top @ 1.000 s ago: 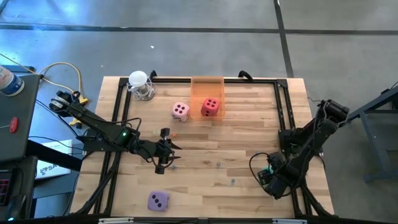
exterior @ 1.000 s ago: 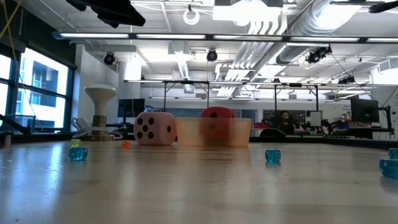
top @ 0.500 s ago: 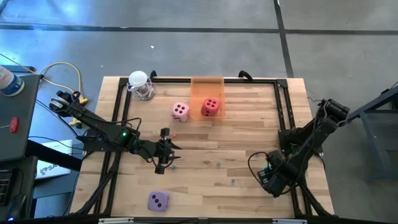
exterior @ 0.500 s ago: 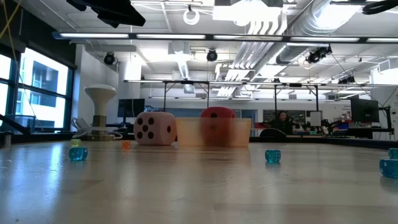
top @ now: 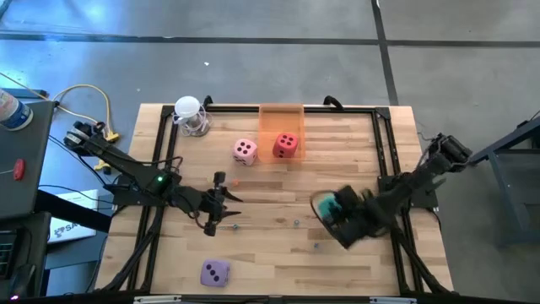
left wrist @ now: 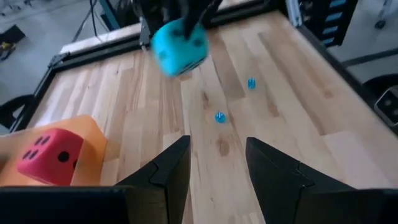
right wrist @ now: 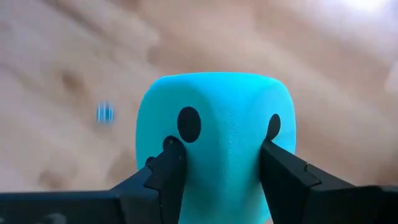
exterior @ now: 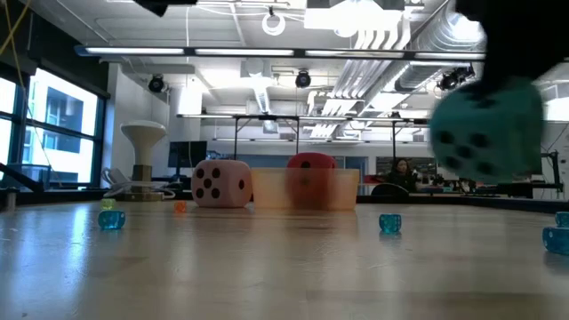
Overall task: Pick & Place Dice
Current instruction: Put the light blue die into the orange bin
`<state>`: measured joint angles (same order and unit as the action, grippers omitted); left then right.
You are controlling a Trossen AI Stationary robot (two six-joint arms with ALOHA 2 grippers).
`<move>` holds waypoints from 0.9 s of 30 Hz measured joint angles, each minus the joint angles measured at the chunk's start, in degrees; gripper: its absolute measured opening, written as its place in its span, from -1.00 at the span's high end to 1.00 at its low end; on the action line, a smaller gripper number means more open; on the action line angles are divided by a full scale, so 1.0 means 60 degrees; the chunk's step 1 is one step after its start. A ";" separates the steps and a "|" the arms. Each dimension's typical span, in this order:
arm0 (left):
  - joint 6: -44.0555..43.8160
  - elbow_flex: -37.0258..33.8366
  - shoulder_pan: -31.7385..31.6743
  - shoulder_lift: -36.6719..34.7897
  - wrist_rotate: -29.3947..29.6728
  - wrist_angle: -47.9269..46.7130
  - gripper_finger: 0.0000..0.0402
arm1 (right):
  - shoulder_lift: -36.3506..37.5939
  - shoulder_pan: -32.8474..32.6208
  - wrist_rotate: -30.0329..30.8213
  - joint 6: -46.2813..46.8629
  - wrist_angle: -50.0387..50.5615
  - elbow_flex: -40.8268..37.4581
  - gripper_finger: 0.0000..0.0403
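Note:
My right gripper (top: 331, 216) is shut on the teal-green die (top: 339, 203), which is in the air right of the table's middle; the die also shows in the low view (exterior: 487, 129) and the left wrist view (left wrist: 180, 42). The red die (top: 285, 144) sits inside the orange see-through box (top: 281, 116) at the far middle. The pink die (top: 245, 151) rests on the table just left of the box. The purple die (top: 214, 272) rests near the front edge. My left gripper (top: 226, 208) is open and empty left of the middle, above the table (left wrist: 217, 149). My right gripper pinches the teal-green die between its two fingers (right wrist: 169, 167), one on each of two opposite faces (right wrist: 186, 180). The arm reaches in from the table's right side. The die is lifted clear of the table.
A white mushroom-shaped stand (top: 190, 114) is at the far left corner. Tiny blue beads (top: 297, 223) lie scattered around the middle, and some show in the low view (exterior: 389, 222). A black rail frame (top: 384, 143) borders the tabletop.
My right gripper has swung quickly from near the table's right edge toward the middle, carrying the teal-green die up and leftward, clear of the table. The die now shows in the low view, where it did not before.

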<state>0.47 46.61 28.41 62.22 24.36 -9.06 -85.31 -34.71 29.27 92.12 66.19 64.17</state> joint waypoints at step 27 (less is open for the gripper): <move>0.0215 0.0000 0.0100 -0.2678 0.0019 -0.1781 0.26 | -0.2458 0.9823 -0.1890 -1.1953 -0.7459 0.2256 0.26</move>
<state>1.76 46.61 29.02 46.15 24.47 -19.75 -100.06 24.23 17.93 20.40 21.44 77.71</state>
